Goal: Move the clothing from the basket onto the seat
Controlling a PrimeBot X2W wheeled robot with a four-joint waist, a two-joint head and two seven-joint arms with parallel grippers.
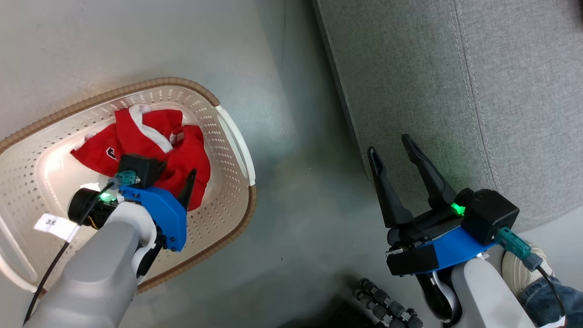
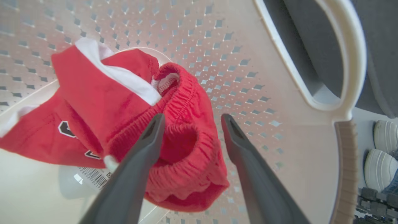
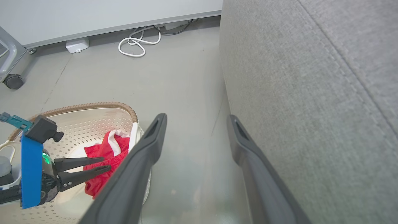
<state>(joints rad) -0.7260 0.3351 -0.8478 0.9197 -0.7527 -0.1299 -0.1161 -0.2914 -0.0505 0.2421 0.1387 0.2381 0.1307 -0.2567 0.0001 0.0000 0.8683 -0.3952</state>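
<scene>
Hovering the left gripper (image 2: 192, 119) inside the cream-white perforated plastic basket (image 1: 237, 218) with brown woven rim, fingers standing apart, straddling the crumpled red clothing (image 2: 102, 93) with white trim. Holding the right gripper (image 1: 390, 145) spread too, gripping nothing, just beside the large grey fabric seat (image 1: 455, 91) on its right.

White tag (image 1: 55, 224) on the black cable (image 1: 53, 269) is showing "3" plus a second character too blurred to read. Barcode sticker (image 2: 94, 176) is peeking out from under the red clothing (image 2: 102, 102) on the basket (image 2: 248, 46) floor, digits too small to read. Black-and-white marks (image 2: 64, 128) on the clothing are showing only in part, unreadable.
</scene>
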